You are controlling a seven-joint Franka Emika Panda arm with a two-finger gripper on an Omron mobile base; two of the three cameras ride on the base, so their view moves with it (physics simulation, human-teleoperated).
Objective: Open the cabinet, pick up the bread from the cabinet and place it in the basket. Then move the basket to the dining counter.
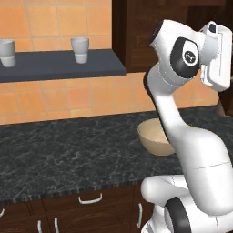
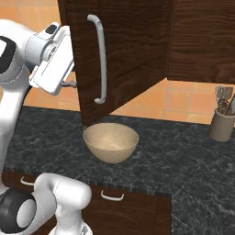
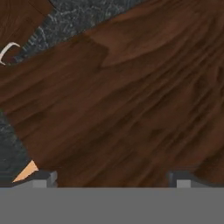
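bread is not something we can see yet; we judge it sits inside the cabinet [image 2: 133, 50], behind the door that hangs part-way swung out above the basket [image 2: 111, 141] on the black surface [image 2: 183, 151]. our pincer [image 3: 111, 177] is spread wide, holding nothing, raised at the door's left edge with its tips facing bare wood up close. the handle [image 2: 102, 57] runs vertically, on the door's front face to the pincer's right.
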